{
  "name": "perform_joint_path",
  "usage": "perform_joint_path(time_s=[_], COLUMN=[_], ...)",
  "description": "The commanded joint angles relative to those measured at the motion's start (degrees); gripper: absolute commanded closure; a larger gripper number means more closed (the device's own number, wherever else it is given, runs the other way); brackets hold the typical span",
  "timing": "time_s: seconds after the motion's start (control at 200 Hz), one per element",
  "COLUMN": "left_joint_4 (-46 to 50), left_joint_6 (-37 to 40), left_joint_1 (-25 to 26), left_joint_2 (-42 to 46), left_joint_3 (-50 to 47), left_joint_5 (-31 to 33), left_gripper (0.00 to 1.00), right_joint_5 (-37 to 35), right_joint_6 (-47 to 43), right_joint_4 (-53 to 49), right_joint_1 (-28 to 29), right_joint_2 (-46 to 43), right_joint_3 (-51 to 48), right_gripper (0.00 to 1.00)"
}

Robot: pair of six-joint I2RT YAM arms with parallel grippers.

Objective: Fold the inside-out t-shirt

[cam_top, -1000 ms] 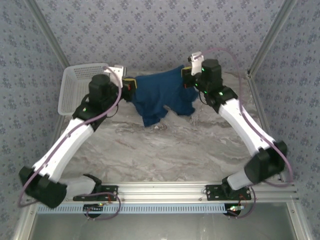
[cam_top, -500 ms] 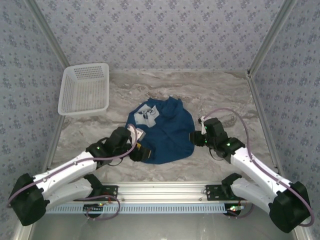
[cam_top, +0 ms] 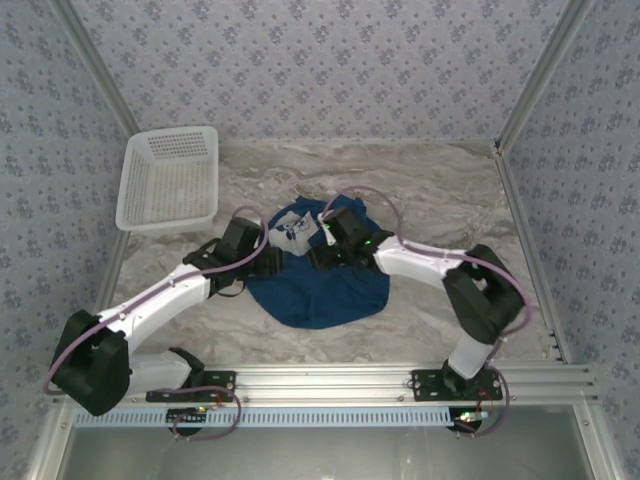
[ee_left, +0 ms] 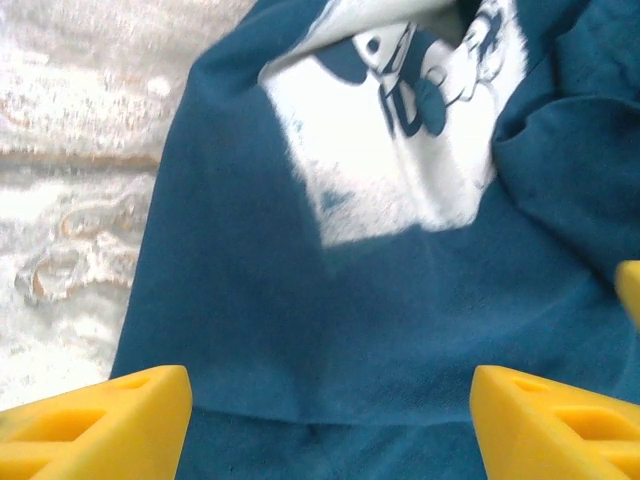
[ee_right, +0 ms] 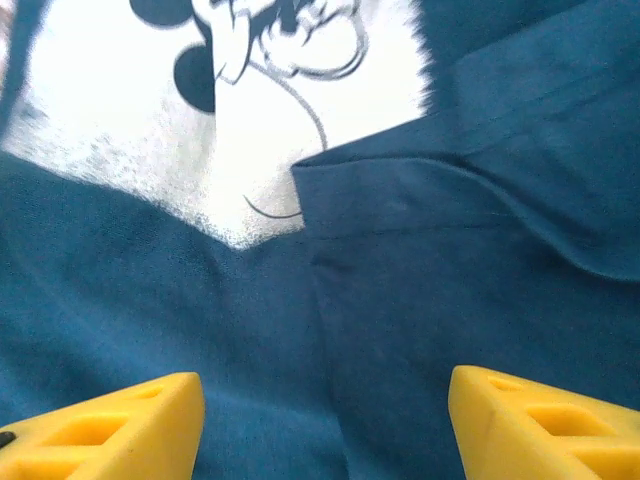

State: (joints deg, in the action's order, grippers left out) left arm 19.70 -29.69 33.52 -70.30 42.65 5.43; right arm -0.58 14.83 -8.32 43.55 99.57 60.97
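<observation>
T-shirt: the inside-out t-shirt (cam_top: 330,290) is dark navy-blue soft cloth, gathered into a rounded, rumpled heap rather than spread flat.
Where it lies: on the marble-patterned table (cam_top: 430,190), about mid-table and slightly nearer the arm bases than the far wall.
Print: a whitish patch (ee_left: 400,150) sits on the heap's far-left part. It has ragged, faded edges and carries a dark-outlined cartoon mouse figure.
Folds: in the right wrist view, one layer of cloth overlaps the lower right corner of the patch. Its edge meets a straight seam or crease running towards the camera.
Edge: in the left wrist view, the shirt's left border lies directly on bare marble, and a hem line crosses low in the picture.
Left gripper: the left gripper (ee_left: 325,430) hangs over the heap's left part. Its yellow fingertips (ee_left: 100,420) are spread wide apart, with cloth lying below the gap and nothing pinched.
Right gripper: the right gripper (ee_right: 320,430) is over the upper middle of the heap, just beside the patch. Its yellow fingertips (ee_right: 545,420) are also spread wide and hold nothing.
Arms: both white arms reach inward, and their wrists come close together above the shirt.
Basket: a white plastic lattice basket (cam_top: 170,178) sits at the far left of the table, well apart from the shirt.
Surround: wallpapered panels with a small blue pattern (cam_top: 320,60) enclose the table.
</observation>
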Motion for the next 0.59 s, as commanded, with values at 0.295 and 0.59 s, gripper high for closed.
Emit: perform_joint_path(time_s=[0.295, 0.59], left_joint_4=[-4.3, -6.2], left_joint_6=[-4.5, -1.8], left_joint_1=[1.2, 1.4], left_joint_2=[-6.9, -1.0], left_joint_3=[-7.0, -7.3], left_joint_5=[-13.0, -14.3], left_gripper=[0.55, 1.00], right_joint_5=[-16.2, -17.0], right_joint_6=[-4.7, -3.4], right_joint_4=[-7.5, -13.3], right_joint_1=[-3.0, -15.6], right_joint_2=[4.4, -14.9], right_joint_3=[3.2, -7.0], right_gripper=[0.94, 1.00])
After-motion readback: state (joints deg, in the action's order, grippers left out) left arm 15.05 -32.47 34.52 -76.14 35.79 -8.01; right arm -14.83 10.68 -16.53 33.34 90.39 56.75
